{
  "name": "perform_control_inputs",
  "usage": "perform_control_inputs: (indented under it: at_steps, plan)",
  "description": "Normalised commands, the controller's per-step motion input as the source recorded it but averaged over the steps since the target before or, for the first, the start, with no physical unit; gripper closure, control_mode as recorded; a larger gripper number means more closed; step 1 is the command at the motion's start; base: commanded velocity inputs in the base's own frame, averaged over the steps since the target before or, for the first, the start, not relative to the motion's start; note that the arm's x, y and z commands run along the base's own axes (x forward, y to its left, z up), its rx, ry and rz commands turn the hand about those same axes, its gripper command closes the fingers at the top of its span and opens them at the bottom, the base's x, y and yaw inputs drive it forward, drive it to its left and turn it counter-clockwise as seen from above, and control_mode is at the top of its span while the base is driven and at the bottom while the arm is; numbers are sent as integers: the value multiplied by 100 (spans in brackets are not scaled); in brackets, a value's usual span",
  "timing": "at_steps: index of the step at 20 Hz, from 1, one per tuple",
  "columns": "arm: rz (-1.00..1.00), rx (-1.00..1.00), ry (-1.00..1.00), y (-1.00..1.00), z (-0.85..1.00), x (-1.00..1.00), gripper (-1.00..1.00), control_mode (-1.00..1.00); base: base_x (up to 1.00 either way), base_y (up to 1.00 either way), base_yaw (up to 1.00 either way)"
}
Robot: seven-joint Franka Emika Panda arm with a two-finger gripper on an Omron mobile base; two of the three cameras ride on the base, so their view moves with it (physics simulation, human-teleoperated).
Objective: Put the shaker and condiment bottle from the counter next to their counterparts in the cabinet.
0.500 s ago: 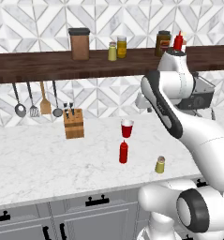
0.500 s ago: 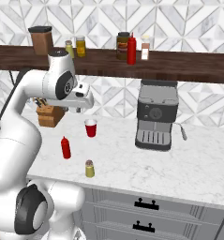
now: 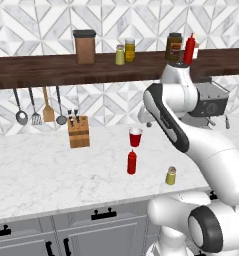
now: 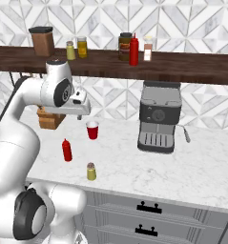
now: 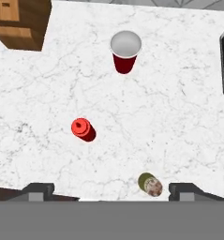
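Observation:
The red condiment bottle (image 3: 132,162) (image 4: 67,150) stands upright on the white marble counter (image 3: 41,175). To its right, near the front edge, is the small yellow-green shaker (image 3: 171,175) (image 4: 91,171). On the dark wooden cabinet shelf (image 3: 41,70) stand their counterparts, a matching shaker (image 3: 120,55) (image 4: 70,50) and a red bottle (image 3: 189,48) (image 4: 133,49). My gripper (image 4: 79,116) hangs high over the counter, pointing down, open and holding nothing. From the hand view the bottle top (image 5: 82,129) and the shaker cap (image 5: 151,183) lie below my gripper (image 5: 111,191).
A red cup (image 3: 135,136) (image 5: 125,49) stands behind the bottle. A knife block (image 3: 78,131) is at the left and a coffee machine (image 4: 157,123) at the right. The shelf also carries a brown canister (image 3: 84,46), a yellow jar (image 3: 129,50) and a dark-lidded jar (image 3: 174,47).
The arm's upper links and hand have sunk slightly toward the counter. The bottle, shaker and cup have not moved.

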Motion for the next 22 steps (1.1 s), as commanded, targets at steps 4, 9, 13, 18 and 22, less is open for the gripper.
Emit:
perform_control_inputs:
  at_steps: [4,9,13,18,22]
  plan:
    - [7,0,0,16,-23,0,-100,-100,0,0,0]
    - [0,1,-4,20,-16,0,-100,-100,0,0,0]
    - [0,7,-13,15,-44,0,-100,-100,0,0,0]
    - [0,10,-7,6,-34,0,-100,-100,0,0,0]
    - [0,3,0,13,-30,0,-100,-100,0,0,0]
